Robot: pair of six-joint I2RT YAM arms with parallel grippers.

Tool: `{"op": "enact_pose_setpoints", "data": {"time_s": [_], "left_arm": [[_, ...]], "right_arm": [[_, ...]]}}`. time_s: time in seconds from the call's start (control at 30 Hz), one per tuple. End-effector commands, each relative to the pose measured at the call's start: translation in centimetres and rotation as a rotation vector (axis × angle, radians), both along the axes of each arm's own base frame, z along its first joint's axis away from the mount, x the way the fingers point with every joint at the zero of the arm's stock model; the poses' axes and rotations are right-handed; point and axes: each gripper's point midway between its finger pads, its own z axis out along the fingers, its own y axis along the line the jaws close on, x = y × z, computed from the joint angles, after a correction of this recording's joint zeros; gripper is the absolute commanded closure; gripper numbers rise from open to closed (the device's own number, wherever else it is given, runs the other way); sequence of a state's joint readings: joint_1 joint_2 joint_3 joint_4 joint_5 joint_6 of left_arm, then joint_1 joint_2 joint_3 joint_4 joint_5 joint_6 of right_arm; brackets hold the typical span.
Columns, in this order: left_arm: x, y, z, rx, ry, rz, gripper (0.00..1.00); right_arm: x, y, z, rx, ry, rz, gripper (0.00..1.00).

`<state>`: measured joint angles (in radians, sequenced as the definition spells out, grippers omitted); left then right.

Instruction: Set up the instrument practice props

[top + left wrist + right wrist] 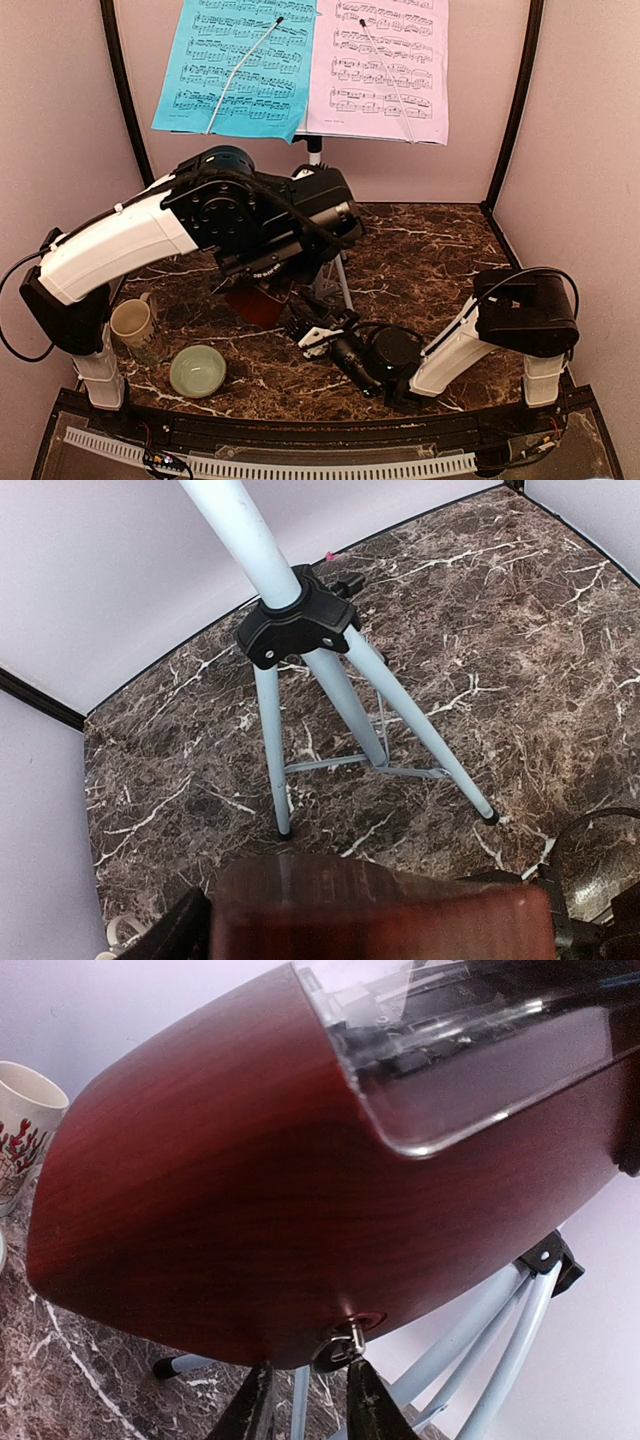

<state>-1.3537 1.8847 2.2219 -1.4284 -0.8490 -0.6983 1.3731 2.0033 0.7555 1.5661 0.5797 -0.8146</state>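
The silver tripod music stand (318, 150) stands at the back centre, and its legs (345, 695) show in the left wrist view. A blue page (238, 62) and a pink page (385, 65) rest on its desk under wire holders. My left gripper (262, 295) is shut on the dark-red metronome (255, 305) and holds it in front of the tripod; the metronome also fills the bottom of the left wrist view (380, 910). My right gripper (312, 1400) is narrowly open just under the metronome (240, 1190), with its right fingertip at the metal winding key (345, 1342).
A beige mug (131, 322) and a pale green bowl (197, 370) stand at the front left, under my left arm. The mug also shows at the left edge of the right wrist view (22, 1125). Pale walls close in the marble table (430, 260).
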Motion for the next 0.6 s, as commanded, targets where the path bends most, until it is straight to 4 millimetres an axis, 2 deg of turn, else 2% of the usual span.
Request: {"op": "enact_pose_setpoints", "data": {"time_s": [0.0, 0.33, 0.57], "left_arm": [[0.3, 2.7, 3.1, -0.072, -0.06, 0.062, 0.99], [0.3, 2.6, 2.6, -0.055, -0.052, 0.058, 0.99], [0.3, 2.6, 2.6, -0.058, -0.052, 0.058, 0.99]], "right_arm": [[0.4, -1.5, 4.7, 0.223, -0.056, -0.043, 0.75], [0.7, -2.0, 5.5, 0.236, -0.06, -0.069, 0.82], [0.6, -2.5, 6.4, 0.251, -0.066, -0.069, 0.93]]}}
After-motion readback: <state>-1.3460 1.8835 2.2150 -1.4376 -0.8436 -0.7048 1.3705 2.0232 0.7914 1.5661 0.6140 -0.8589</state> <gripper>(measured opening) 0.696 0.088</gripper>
